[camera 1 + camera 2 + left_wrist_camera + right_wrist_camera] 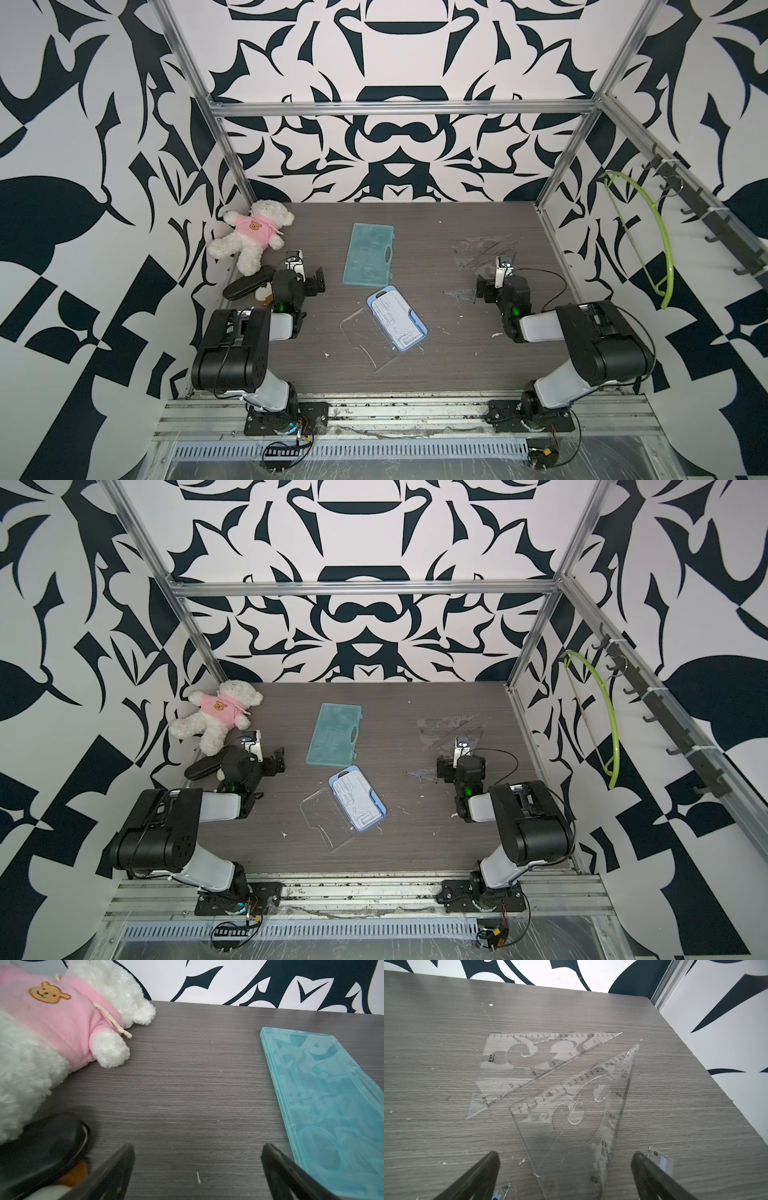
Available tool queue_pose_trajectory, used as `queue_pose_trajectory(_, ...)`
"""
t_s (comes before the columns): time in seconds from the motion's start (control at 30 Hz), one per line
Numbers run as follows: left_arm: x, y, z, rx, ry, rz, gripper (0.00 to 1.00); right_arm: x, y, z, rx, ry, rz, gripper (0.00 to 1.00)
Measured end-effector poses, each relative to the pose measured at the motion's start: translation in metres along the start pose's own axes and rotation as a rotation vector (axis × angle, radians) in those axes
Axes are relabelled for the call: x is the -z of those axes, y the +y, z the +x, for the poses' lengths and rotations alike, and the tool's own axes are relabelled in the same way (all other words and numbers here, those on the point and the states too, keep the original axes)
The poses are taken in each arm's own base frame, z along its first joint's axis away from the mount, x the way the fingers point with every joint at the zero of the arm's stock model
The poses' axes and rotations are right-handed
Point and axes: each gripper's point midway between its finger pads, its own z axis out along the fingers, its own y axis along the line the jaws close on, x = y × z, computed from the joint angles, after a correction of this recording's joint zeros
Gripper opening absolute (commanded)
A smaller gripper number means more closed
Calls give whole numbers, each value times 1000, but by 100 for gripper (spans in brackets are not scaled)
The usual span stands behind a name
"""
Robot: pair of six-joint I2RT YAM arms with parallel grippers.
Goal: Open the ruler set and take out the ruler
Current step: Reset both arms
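Near centre, the blue case (397, 322) lies open, with its clear lid (359, 332) beside it on the left. Beyond it, the left gripper (197, 1146) and right gripper (565, 1153) hang empty, jaws wide apart. Just right of the left gripper lies the teal case (368, 253), shut; I take it for the ruler set. Pin its left edge with the left gripper and lift the handle (388, 253) side slowly with the right, or the case may slide. Clear set squares (550, 1068) lie far right.
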Motion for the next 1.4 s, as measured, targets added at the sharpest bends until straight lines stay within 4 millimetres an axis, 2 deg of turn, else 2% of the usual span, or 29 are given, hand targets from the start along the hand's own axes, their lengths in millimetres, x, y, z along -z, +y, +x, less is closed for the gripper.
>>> queue_pose_trajectory(0.23,0,0,0,0,0,-1,99,0,-1,0,0,0,4,100)
queue_pose_trajectory(0.37,0,0,0,0,0,0,99,10,-14,-4,-28,65,73,100)
queue_pose_trajectory(0.43,0,0,0,0,0,0,99,16,-25,-24,-94,142,142,100)
queue_pose_trajectory(0.53,0,0,0,0,0,0,99,30,-40,-86,-238,200,245,100)
queue_pose_trajectory(0.57,0,0,0,0,0,0,99,36,-43,-102,-274,190,261,100)
queue_pose_trajectory(0.6,0,0,0,0,0,0,99,44,-44,-110,-302,186,268,100)
queue_pose_trajectory(0.67,0,0,0,0,0,0,99,60,-44,-101,-312,212,272,100)
queue_pose_trajectory(0.77,0,0,0,0,0,0,99,73,-49,-66,-264,252,299,100)
queue_pose_trajectory(0.9,0,0,0,0,0,0,99,69,-56,-17,-115,258,321,100)
queue_pose_trajectory(1.0,0,0,0,0,0,0,99,63,-55,8,-36,241,309,100)
queue_pose_trajectory(1.1,0,0,0,0,0,0,99,54,-48,13,2,176,264,100)
queue_pose_trajectory(1.23,0,0,0,0,0,0,99,39,-40,5,22,107,230,100)
queue_pose_trajectory(1.4,0,0,0,0,0,0,99,18,-25,4,59,127,158,100)
